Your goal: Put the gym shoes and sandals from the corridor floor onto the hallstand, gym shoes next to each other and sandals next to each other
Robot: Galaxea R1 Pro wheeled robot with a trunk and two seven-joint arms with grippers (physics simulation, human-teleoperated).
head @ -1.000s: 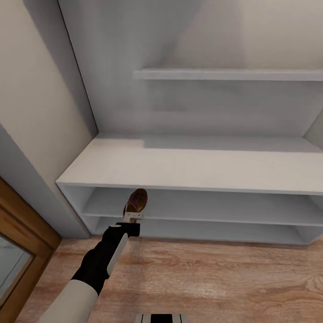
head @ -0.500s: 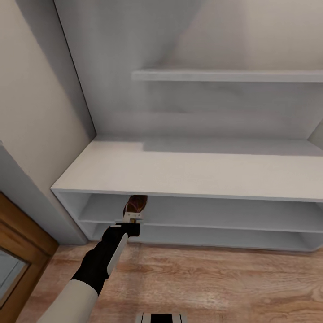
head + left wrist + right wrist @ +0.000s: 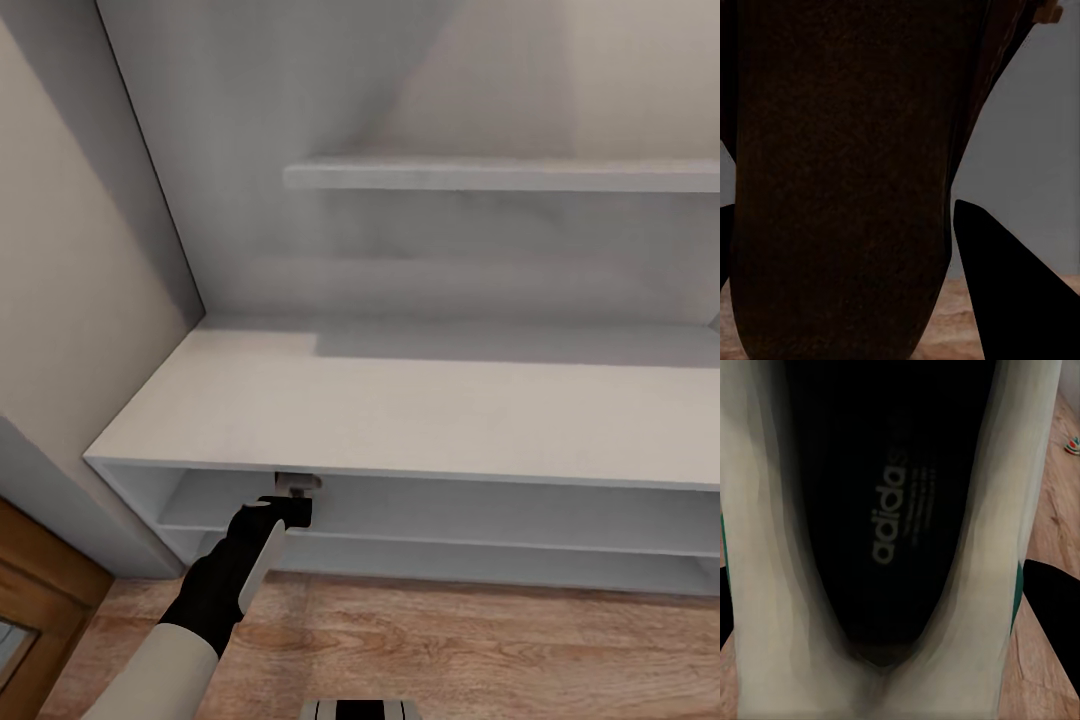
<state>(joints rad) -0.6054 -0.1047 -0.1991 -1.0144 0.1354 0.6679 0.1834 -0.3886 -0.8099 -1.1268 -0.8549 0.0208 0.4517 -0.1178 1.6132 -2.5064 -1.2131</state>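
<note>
The pale-grey hallstand (image 3: 400, 410) stands right in front of me, with two open tiers under its flat top. My left arm reaches into the upper tier, and the left gripper (image 3: 297, 484) is half hidden under the top's front edge. In the left wrist view a dark brown sandal (image 3: 840, 150) sits between the black fingers (image 3: 1012, 292), so that gripper is shut on it. The right gripper (image 3: 889, 585) is shut on a white gym shoe (image 3: 772, 547) with a dark inside. A second gym shoe (image 3: 1072, 444) lies far off on the corridor floor (image 3: 1050, 532).
A beige wall (image 3: 60, 300) and a wooden door frame (image 3: 40, 590) close off the left side. An upper shelf (image 3: 500, 175) juts from the hallstand's back panel. Wood-plank floor (image 3: 450, 650) runs along the front of the rack.
The view has drawn closer to the hallstand. The sandal in my left gripper has gone in under the flat top and is now hidden from the head view.
</note>
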